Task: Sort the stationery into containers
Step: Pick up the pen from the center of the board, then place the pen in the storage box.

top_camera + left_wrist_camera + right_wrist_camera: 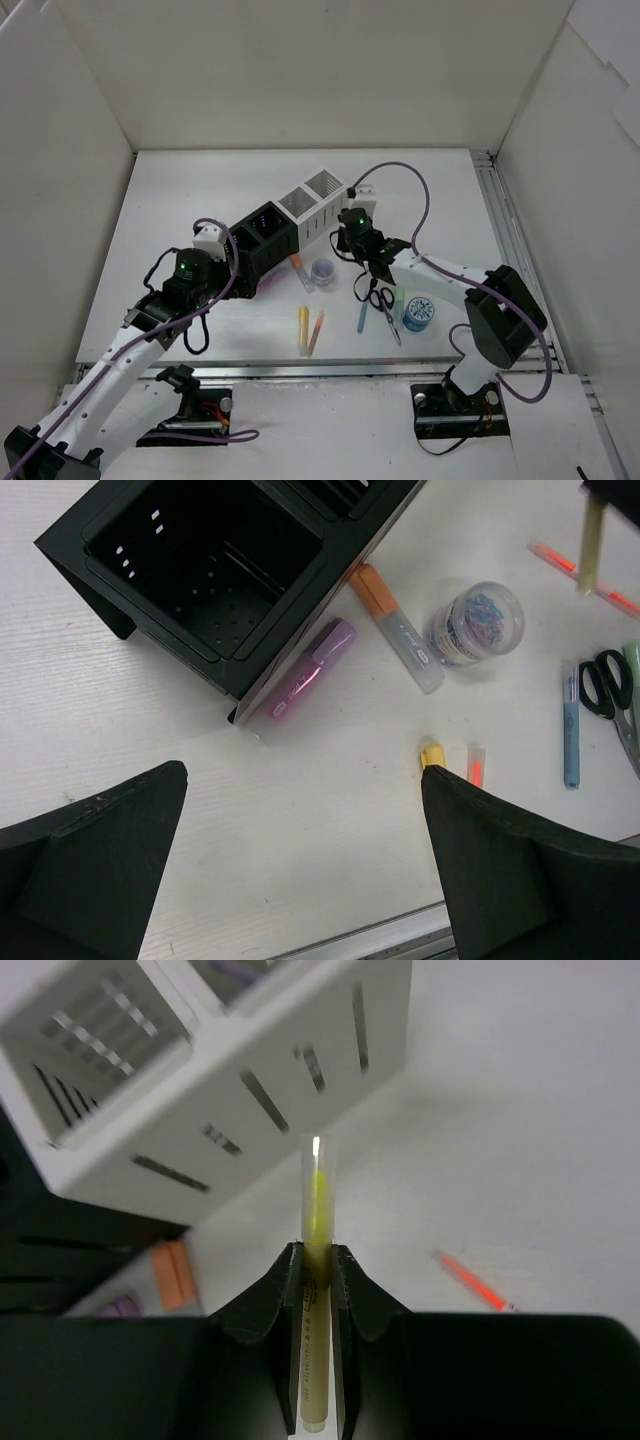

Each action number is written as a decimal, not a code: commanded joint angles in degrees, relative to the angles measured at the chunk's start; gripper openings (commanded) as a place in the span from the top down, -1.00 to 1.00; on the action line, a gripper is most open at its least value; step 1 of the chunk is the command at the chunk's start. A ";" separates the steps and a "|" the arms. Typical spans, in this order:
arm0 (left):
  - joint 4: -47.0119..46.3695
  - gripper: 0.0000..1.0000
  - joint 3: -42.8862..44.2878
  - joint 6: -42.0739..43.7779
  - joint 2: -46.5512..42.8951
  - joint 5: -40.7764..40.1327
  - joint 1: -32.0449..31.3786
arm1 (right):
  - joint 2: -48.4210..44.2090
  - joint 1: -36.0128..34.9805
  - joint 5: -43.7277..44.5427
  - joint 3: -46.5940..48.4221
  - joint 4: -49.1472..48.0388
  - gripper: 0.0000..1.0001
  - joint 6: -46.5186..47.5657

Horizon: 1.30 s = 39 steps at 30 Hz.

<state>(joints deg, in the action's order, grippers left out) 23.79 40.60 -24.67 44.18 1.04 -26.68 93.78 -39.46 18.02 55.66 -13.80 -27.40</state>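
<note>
My right gripper point(354, 243) point(317, 1252) is shut on a yellow highlighter pen point(317, 1210) and holds it above the table beside the white containers point(312, 195) point(230, 1090). My left gripper point(228, 262) point(300, 770) is open and empty over bare table in front of the black containers point(262, 235) point(200, 570). A pink highlighter point(310, 680), an orange marker point(395, 625) and the round tub point(480, 620) point(323, 270) lie by the black containers. A yellow marker point(303, 328), an orange pen point(316, 332), a blue pen point(362, 316), scissors point(382, 300), a green highlighter point(398, 296) and a blue tape roll point(417, 312) lie near the front.
White walls enclose the table on three sides. A metal rail point(330, 368) runs along the front edge. A thin red-orange pen point(475, 1282) lies on the table under my right gripper. Purple cables loop over both arms.
</note>
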 commanded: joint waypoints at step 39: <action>-7.44 -0.99 5.72 6.91 6.88 5.90 -0.31 | 12.86 10.46 -25.85 12.99 -54.75 -0.05 29.15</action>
<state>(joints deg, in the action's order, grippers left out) 19.84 43.53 -18.44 51.35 5.80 -26.68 116.53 -28.60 -8.36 69.34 -59.81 1.52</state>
